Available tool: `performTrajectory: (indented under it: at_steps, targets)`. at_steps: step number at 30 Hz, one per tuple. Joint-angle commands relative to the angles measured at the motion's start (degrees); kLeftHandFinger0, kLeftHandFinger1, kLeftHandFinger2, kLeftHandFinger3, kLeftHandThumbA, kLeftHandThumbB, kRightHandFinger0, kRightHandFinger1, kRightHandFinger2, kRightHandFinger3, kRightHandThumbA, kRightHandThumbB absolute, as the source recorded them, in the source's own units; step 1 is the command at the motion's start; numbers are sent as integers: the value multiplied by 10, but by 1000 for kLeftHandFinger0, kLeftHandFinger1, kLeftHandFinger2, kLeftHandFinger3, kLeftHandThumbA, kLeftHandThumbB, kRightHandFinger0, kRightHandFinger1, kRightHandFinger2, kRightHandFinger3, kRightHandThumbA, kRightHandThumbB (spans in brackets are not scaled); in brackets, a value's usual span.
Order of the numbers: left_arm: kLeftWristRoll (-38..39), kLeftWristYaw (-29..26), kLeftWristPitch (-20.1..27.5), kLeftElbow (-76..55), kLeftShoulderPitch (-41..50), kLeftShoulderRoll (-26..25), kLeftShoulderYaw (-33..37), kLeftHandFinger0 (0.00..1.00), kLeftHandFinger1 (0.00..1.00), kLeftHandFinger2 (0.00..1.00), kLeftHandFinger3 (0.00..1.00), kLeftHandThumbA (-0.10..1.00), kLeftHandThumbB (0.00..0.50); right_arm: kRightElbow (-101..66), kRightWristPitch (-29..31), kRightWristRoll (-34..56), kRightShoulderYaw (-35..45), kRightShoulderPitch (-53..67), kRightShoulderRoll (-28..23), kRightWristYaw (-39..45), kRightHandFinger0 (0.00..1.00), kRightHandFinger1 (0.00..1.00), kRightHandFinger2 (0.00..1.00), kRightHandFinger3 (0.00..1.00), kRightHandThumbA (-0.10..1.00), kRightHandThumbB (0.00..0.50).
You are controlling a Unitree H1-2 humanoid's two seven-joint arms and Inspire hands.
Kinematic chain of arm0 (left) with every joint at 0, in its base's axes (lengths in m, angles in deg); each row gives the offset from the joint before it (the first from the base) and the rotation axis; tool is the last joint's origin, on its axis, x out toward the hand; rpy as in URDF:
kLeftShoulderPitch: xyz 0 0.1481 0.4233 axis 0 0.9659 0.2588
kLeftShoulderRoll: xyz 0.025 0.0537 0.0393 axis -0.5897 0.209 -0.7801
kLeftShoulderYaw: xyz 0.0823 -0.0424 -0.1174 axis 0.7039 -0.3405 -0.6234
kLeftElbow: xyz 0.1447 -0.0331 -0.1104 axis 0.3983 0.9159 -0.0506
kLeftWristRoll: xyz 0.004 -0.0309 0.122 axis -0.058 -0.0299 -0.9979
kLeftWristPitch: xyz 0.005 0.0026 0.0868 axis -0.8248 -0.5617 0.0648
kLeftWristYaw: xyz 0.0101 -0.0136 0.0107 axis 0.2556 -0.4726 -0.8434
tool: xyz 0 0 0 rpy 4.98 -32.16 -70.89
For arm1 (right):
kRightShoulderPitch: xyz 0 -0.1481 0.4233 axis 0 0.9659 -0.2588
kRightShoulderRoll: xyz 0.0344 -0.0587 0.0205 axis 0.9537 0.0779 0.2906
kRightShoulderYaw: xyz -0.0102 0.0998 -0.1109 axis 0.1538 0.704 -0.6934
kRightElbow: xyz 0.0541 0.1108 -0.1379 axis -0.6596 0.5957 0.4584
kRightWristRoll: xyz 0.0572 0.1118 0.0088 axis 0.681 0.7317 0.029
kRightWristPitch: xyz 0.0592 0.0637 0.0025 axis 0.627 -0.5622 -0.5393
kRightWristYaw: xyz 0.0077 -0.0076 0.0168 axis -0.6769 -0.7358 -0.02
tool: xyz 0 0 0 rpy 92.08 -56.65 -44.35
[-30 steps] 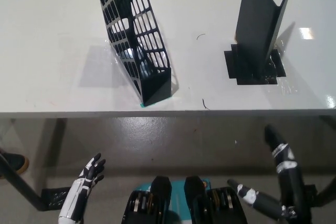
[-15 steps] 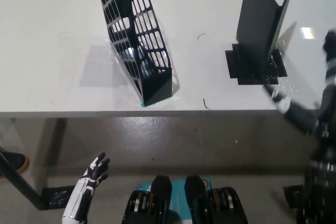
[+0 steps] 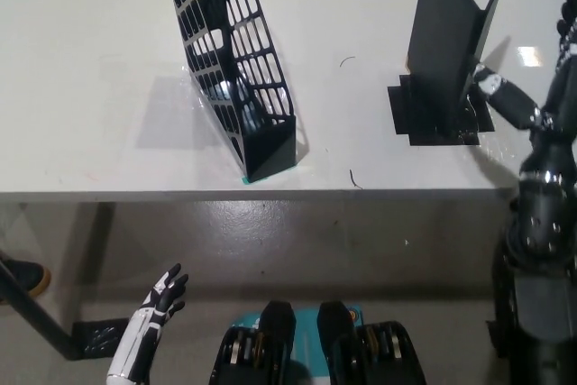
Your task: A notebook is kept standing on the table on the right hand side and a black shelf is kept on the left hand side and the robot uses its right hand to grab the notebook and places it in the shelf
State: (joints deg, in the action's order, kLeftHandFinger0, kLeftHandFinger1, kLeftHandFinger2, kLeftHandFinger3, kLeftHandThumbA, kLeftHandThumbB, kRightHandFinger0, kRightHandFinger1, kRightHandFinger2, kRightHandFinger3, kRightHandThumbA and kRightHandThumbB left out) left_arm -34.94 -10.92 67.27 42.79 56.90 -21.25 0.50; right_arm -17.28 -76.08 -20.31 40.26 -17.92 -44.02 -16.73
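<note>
Reaching in at the right, the right robot hand (image 3: 527, 101) sits just beside the standing notebook (image 3: 446, 42) with fingers apart, gripping nothing; grasping and carrying to the black shelf (image 3: 236, 69) on the surface (image 3: 90, 87) remain, left robot hand (image 3: 158, 308) idle, open

table (image 3: 108, 60): smooth white top, soft sheen, glare patch far right | shelf (image 3: 236, 60): black plastic lattice, slightly glossy | notebook (image 3: 446, 38): matt black cover | right hand (image 3: 541, 87): glossy black casing | floor (image 3: 288, 241): polished grey
</note>
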Motion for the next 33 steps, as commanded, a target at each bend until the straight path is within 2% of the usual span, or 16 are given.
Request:
performTrajectory:
  at_steps: [1,6,10,13,15,18,19,21,22,23,24,25,27,29,31,33]
  targets:
    - [0,1,22,-7,1,-1,2,1000,1000,1000,1000,1000,173,59,-13,19,4,-65,-14,-32,1000,1000,1000,1000,1000,377]
    - [4,2,24,-5,2,-1,1,1000,1000,1000,1000,1000,148,197,42,33,10,-135,-19,-73,1000,1000,1000,1000,1000,331]
    - [2,1,24,-5,2,1,1,1000,1000,1000,1000,1000,152,326,45,36,1,-206,-27,-98,1000,1000,1000,1000,1000,397]
    - [2,2,29,1,0,1,3,1000,1000,1000,1000,1000,147,416,68,45,-3,-250,-31,-106,1000,1000,1000,1000,1000,377]
    - [4,2,28,0,0,1,1,1000,1000,1000,1000,1000,157,493,78,79,12,-290,-29,-85,1000,1000,1000,1000,1000,454]
    - [-1,-1,21,-3,0,0,1,1000,1000,1000,1000,1000,179,546,89,116,34,-317,-27,-56,1000,1000,1000,1000,1000,462]
    - [-3,-2,23,-2,0,0,1,1000,1000,1000,1000,1000,180,563,79,153,63,-330,-23,-28,1000,1000,1000,1000,948,431]
    - [-2,-3,23,0,-2,3,1,1000,1000,1000,1000,1000,185,577,46,202,112,-348,-21,-39,1000,1000,1000,1000,637,322]
    - [-3,-3,23,1,-4,3,1,1000,1000,1000,1000,1000,188,583,34,234,149,-361,-18,-63,697,649,737,689,318,273]
    - [-2,-3,23,-1,-4,2,0,1000,1000,1000,1000,1000,182,589,34,259,177,-367,-19,-66,28,26,103,345,-73,183]
    - [-1,-4,26,0,-4,2,-1,1000,1000,1000,1000,1000,168,590,46,259,182,-366,-18,-61,1,1,43,161,-99,130]
    - [-2,-4,25,0,-4,2,-1,1000,1000,1000,1000,1000,173,590,52,256,184,-364,-17,-57,0,0,79,53,-100,109]
    - [3,-1,23,-4,-3,1,-2,1000,1000,1000,1000,1000,170,583,85,247,181,-353,-13,-32,0,15,283,128,-100,101]
    - [-2,-2,21,-4,-4,-1,-3,1000,1000,1000,1000,1000,172,580,95,232,169,-347,-12,-32,0,65,507,408,-100,94]
    - [-5,-3,22,-3,-4,-2,-2,1000,1000,1000,1000,1000,178,577,102,227,159,-345,-12,-35,0,131,598,571,-100,77]
    - [-6,-4,22,-1,-4,-1,-2,1000,1000,1000,1000,1000,182,574,104,213,139,-344,-13,-53,0,142,587,598,-100,90]
